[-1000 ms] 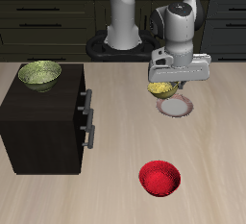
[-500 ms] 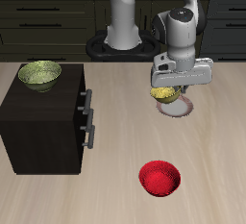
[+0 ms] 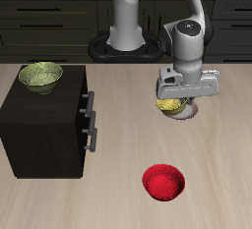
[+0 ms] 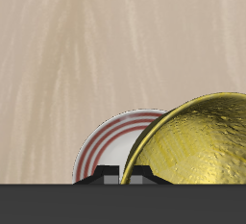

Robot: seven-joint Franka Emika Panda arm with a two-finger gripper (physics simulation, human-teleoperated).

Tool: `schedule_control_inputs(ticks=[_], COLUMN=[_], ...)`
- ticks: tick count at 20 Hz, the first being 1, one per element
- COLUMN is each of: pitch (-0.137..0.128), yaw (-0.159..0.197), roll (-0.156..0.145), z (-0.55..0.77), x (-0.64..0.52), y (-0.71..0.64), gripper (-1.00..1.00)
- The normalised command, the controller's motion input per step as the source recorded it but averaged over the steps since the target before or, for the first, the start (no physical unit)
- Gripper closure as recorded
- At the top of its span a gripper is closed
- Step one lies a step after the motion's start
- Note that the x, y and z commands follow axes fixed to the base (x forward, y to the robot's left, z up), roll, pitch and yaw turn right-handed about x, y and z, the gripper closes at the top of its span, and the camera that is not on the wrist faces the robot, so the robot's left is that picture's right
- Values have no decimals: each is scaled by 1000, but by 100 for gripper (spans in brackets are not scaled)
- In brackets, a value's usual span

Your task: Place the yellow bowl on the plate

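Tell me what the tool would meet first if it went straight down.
Likely the small round plate with the pinkish-red rim, directly below the tool holding the bright yellow bowl; height above it is unclear.

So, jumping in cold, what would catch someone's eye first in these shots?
First, the hand holding the yellow bowl just above the plate; in the wrist view the bowl's speckled golden inside overlaps the plate's red-ringed rim. Next, the red bowl alone near the table's front edge. Then the olive-green bowl on top of the dark cabinet.
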Motion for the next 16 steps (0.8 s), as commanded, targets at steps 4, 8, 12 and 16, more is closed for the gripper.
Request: schedule_control_inputs(ticks=[4,8,12,16], pitch=[41,-3,28,4], yaw=[52,-11,-21,-15], roll=[8,9,-3,3], z=[-167,10,23,57], x=[-103,-124,-38,-91], y=[95,40,-35,-53], gripper=[100,-100,-100,-100])
